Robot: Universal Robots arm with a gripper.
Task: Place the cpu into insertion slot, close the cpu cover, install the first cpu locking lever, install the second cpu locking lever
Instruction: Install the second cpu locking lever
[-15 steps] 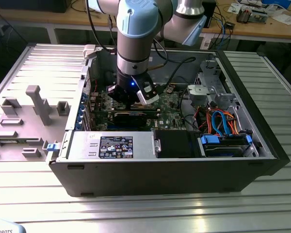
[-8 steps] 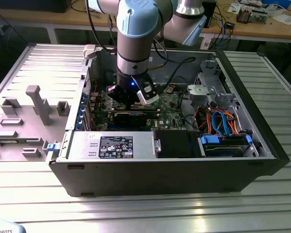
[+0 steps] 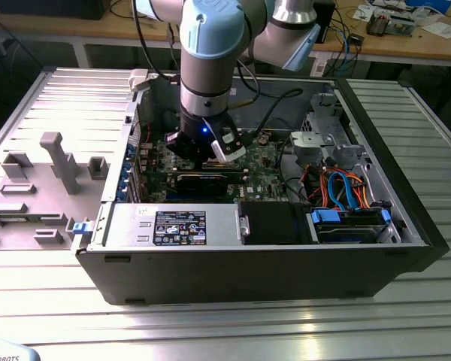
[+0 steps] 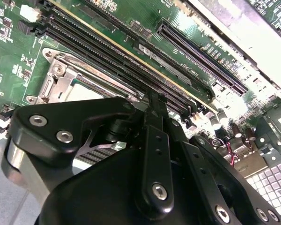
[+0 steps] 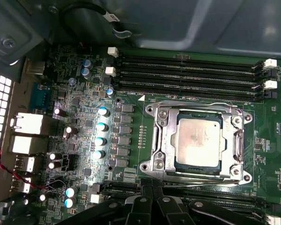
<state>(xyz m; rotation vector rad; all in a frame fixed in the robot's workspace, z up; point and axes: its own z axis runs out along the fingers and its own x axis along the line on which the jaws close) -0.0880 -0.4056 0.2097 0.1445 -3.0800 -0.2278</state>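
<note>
Cpu [image 5: 199, 140] sits seated in the slot [image 5: 165, 165], its grey top showing through the cut-out of the cover [image 5: 236, 146], which lies flat over it; both levers appear latched along the frame's sides. Pincer [image 4: 152, 104] hangs just above the board [image 5: 131, 136] beside the socket, fingers together on nothing, apparently so the narrow tip can press small parts.

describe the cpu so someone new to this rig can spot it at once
Start at the green motherboard inside the open computer case, under the arm's gripper. Next to the long black memory slots sits a square silver cpu cover with screws at its corners. The cpu is the flat, dull silver-grey square lying in that frame's cut-out; nothing else on the board is a plain metal plate.
</note>
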